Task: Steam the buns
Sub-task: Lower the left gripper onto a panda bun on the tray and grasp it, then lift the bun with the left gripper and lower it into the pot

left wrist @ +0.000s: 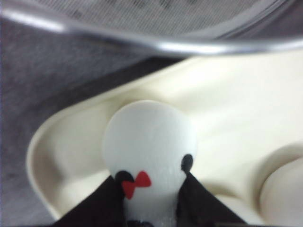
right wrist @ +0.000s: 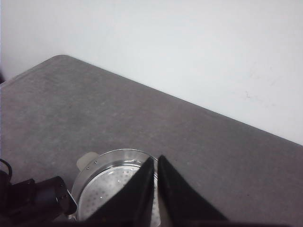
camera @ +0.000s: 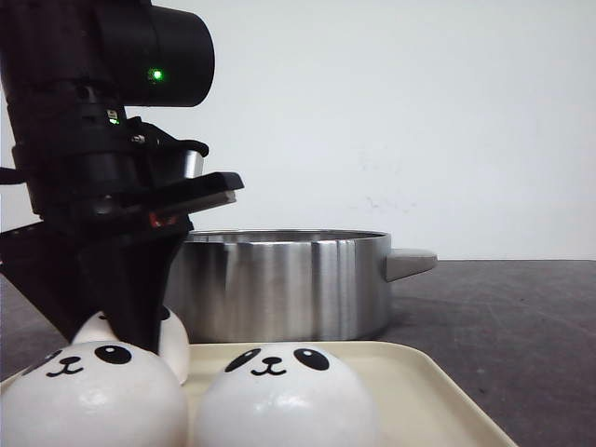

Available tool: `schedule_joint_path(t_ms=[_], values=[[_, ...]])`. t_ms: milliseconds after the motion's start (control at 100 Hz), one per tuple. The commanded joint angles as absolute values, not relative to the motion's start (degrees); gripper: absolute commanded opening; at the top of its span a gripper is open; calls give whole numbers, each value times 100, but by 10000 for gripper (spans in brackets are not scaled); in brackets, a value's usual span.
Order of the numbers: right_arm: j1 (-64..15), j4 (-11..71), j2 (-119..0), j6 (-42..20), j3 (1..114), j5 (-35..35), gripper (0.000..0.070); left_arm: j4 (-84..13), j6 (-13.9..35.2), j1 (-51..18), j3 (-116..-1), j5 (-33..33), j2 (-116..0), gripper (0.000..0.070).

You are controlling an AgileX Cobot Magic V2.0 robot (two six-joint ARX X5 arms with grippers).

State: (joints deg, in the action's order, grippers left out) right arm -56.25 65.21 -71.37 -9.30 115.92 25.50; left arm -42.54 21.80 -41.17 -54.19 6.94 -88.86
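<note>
I'm seeing the left gripper (left wrist: 150, 201) gripping a bun (left wrist: 149, 156) on the tray (left wrist: 42, 156), beside the pot (camera: 279, 284) | two more buns (camera: 284, 396) are sitting on that tray, nearer the camera | right gripper (right wrist: 156, 189) is hanging above the pot, fingers nearly together, holding nothing

You're looking at glossy white buns (camera: 279, 400) with black oval eyes, a small black nose and a black smile. The one between the left gripper's (left wrist: 151, 198) black fingers (left wrist: 102, 203) is white too, with black ears and a red bow (left wrist: 137, 182). The tray (camera: 428, 391) is pale cream. The pot (camera: 289, 284) is brushed silver steel, its insert dotted with small holes. The counter (camera: 521, 326) is dark mottled grey, the wall (camera: 419, 112) plain white. A green light (camera: 156, 74) glows on the black arm.
</note>
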Motion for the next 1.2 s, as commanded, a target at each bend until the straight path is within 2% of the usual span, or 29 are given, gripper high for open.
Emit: schedule_joint_path(t_ms=[0,200,360,530,790,940,1190], values=[[-5693,6479,-7183,-1009,11705,2554,4,-4383,1925,-4171,-5555,652,-8777,0],[-5693,6475,-7183,-1009,11705,2556,4,-4661,1844,-4198,-5843,1020,-8001,0],[-5693,6473,-7183,-1002,11705,2556,4,-4705,1852,-4198,-6121,1050,-7262,0],[-5693,6473,-7183,-985,11705,2554,4,-4558,1831,-4051,-6746,530,-7017,0],[-5693,6475,-7188,-954,11705,2554,4,-4567,1264,-3395,-8027,491,-8103,0],[-5693,6482,-7188,-871,11705,2554,4,-4576,1107,-3151,-8604,460,-9008,0],[-5693,6482,-7188,-856,11705,2554,4,-4412,950,-2932,-8976,36,-10280,1]])
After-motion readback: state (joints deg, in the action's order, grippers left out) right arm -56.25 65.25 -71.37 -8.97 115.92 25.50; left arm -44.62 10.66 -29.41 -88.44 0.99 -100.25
